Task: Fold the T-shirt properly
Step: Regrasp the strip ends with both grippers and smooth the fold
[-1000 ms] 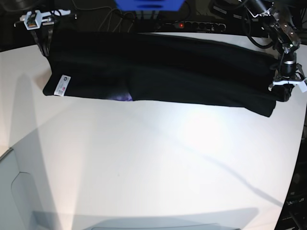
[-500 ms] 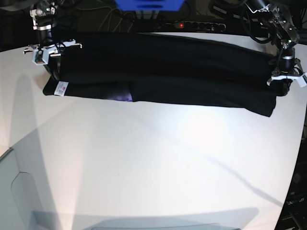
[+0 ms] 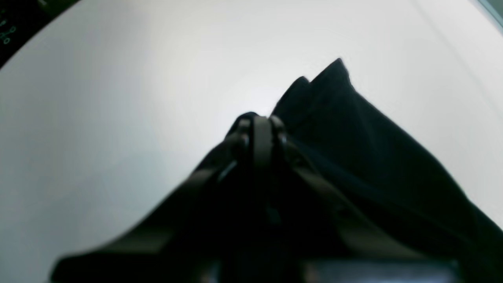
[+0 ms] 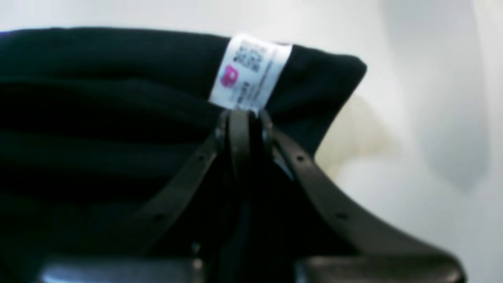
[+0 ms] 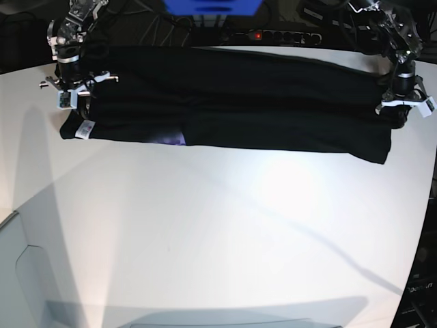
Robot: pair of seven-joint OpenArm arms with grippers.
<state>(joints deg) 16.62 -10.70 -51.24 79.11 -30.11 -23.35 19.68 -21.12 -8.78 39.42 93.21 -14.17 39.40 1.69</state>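
Lying as a long folded band across the far side of the worktop (image 5: 218,232), the T-shirt (image 5: 232,109) is being pinched at both ends: right gripper (image 4: 245,118) clenching cloth just below the white tag (image 4: 249,72), left gripper (image 3: 259,125) clenching the opposite end. Uneven lifting risks layers slipping and skewing the fold.

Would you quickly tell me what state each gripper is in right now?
Left gripper: shut on the T-shirt at one end.
Right gripper: shut on the T-shirt at the other end, just below the white tag.
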